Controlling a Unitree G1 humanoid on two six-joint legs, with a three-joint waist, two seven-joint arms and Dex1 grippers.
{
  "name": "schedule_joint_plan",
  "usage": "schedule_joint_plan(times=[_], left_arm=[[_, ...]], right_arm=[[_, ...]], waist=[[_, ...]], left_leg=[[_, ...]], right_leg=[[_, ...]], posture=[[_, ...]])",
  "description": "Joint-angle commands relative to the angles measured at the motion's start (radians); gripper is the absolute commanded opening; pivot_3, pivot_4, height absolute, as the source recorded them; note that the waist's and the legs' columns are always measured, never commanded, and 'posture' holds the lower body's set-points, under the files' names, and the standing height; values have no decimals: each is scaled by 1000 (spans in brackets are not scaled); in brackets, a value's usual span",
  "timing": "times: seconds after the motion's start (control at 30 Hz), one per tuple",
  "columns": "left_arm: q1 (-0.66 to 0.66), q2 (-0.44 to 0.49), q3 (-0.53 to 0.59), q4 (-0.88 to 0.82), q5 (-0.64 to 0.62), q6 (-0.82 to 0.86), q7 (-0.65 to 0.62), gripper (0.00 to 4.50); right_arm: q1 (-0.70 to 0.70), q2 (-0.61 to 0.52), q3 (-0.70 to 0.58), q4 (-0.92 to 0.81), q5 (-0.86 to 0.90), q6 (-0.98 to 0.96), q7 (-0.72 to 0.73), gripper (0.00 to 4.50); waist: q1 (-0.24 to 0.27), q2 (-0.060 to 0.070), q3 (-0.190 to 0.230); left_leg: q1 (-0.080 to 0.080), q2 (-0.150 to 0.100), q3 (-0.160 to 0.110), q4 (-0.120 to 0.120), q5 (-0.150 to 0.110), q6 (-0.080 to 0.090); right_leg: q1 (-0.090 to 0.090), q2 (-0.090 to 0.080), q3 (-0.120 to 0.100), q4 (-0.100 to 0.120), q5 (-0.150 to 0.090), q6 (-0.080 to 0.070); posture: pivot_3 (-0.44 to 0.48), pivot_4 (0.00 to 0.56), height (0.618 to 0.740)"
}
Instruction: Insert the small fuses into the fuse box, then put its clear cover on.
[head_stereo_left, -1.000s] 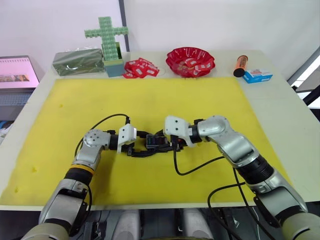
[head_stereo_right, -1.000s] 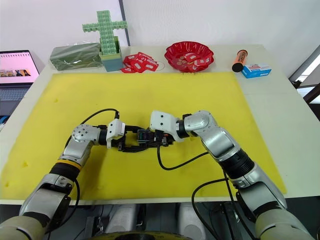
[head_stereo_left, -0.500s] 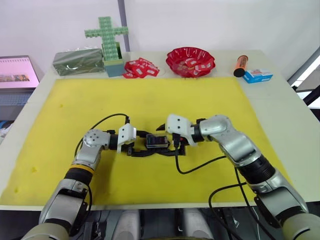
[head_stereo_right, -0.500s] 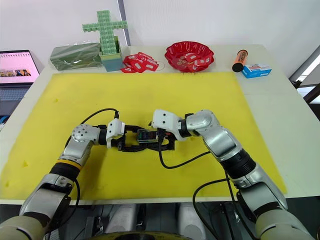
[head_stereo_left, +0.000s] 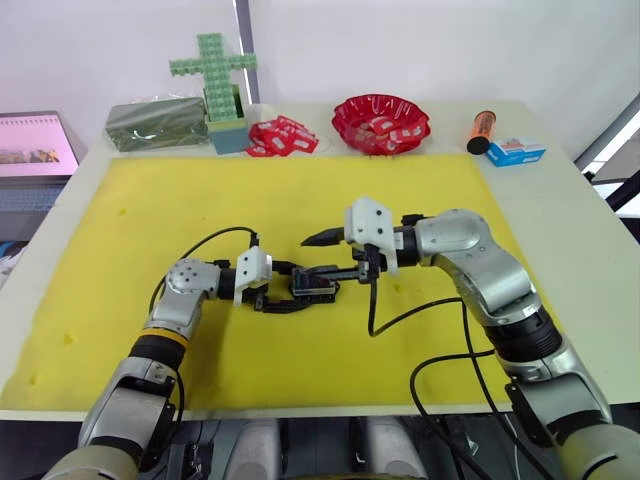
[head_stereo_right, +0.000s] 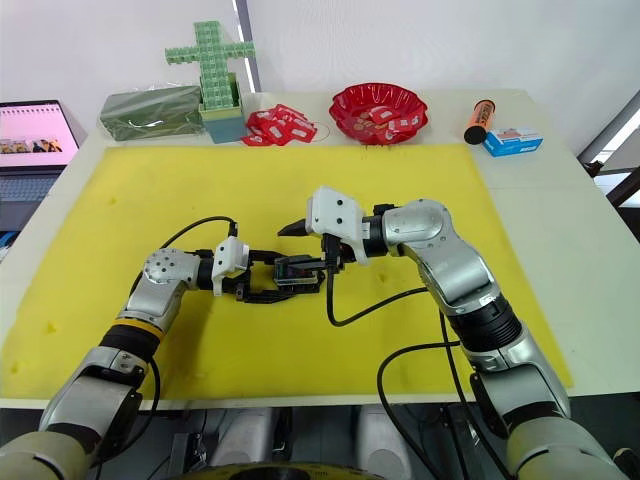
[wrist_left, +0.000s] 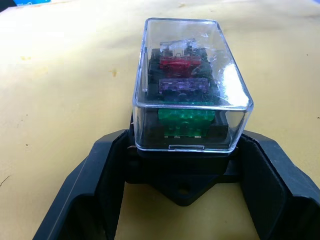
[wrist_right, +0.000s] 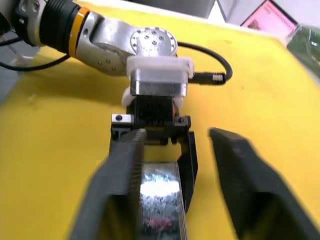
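Yellow foam mat (head_stereo_left: 300, 200) covers the table (head_stereo_left: 590, 250), and near its middle sits the fuse box (wrist_left: 182, 165) with the clear cover (wrist_left: 192, 85) seated on top; green, purple and red fuses (wrist_left: 182, 85) show through it in their slots. From nine o'clock the left gripper (head_stereo_left: 285, 292) reaches in, its two fingers clamped against the box's sides. Opposite, from three o'clock, the right gripper (head_stereo_left: 325, 255) hangs just above the box, fingers about half open and holding nothing. Along the table's twelve o'clock edge stand a red bowl (head_stereo_left: 381, 122), red-white packets (head_stereo_left: 282, 136) and a green cross (head_stereo_left: 213, 75).
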Motion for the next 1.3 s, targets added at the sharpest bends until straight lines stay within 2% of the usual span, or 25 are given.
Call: schedule_joint_plan(times=[0.03,0.1,0.37,0.43,0.53,0.6,0.7,0.77,1.03,1.17,1.3], left_arm=[[-7,10,20,14,5,-4,8,2812],[-7,10,20,13,4,-2,8,2812],[-6,9,20,9,3,2,9,2812],[-6,8,20,7,1,4,9,2812],[-4,3,17,3,2,8,10,2812],[-1,0,14,0,5,8,8,2812],[-5,-1,16,5,7,9,8,2812],[-6,0,18,7,8,8,9,2812],[1,6,22,4,8,8,10,2812],[-5,6,24,11,8,7,10,2812],[-5,13,31,6,1,17,8,2812]], right_arm=[[-18,10,-13,-11,10,-26,-3,594],[-18,12,-8,-6,5,-35,-2,15],[-17,16,17,21,-24,-50,-10,15],[7,35,62,82,-62,-60,-23,15],[45,81,143,296,-141,-121,-38,15],[45,108,161,439,-171,-175,-33,15],[27,126,149,519,-163,-201,-14,15],[17,128,140,522,-153,-206,-2,15],[31,130,104,451,-113,-172,9,15],[21,123,34,355,-55,-170,7,15],[20,57,-23,213,-17,-120,21,15]], waist=[[0,0,0],[0,0,0],[0,0,0],[-1,0,0],[-1,-1,0],[-3,1,-2],[-2,0,-2],[-3,0,-2],[-2,0,-2],[-1,0,-2],[-1,1,-2]], left_leg=[[0,0,0,0,0,0],[0,0,0,0,0,0],[0,0,0,0,0,0],[0,0,0,0,0,0],[1,0,0,0,0,0],[1,0,1,-1,0,0],[11,0,2,-2,0,0],[16,1,1,-3,0,0],[16,1,-2,-3,0,0],[16,1,-2,-3,0,0],[14,1,-2,-3,0,0]], right_leg=[[0,0,0,0,0,0],[0,0,0,0,0,0],[0,0,0,0,0,0],[0,0,0,0,0,0],[1,1,0,0,0,0],[1,1,0,0,0,0],[10,1,0,-1,0,0],[15,1,0,-1,-2,-1],[15,0,1,-1,-2,0],[14,0,1,-1,-2,0],[12,-1,1,-1,-2,0]], posture=[[0,150,740],[0,150,740],[0,150,740],[0,150,740],[0,150,740],[0,150,740],[0,150,740],[0,150,740],[0,150,740],[0,150,740],[0,150,740]])
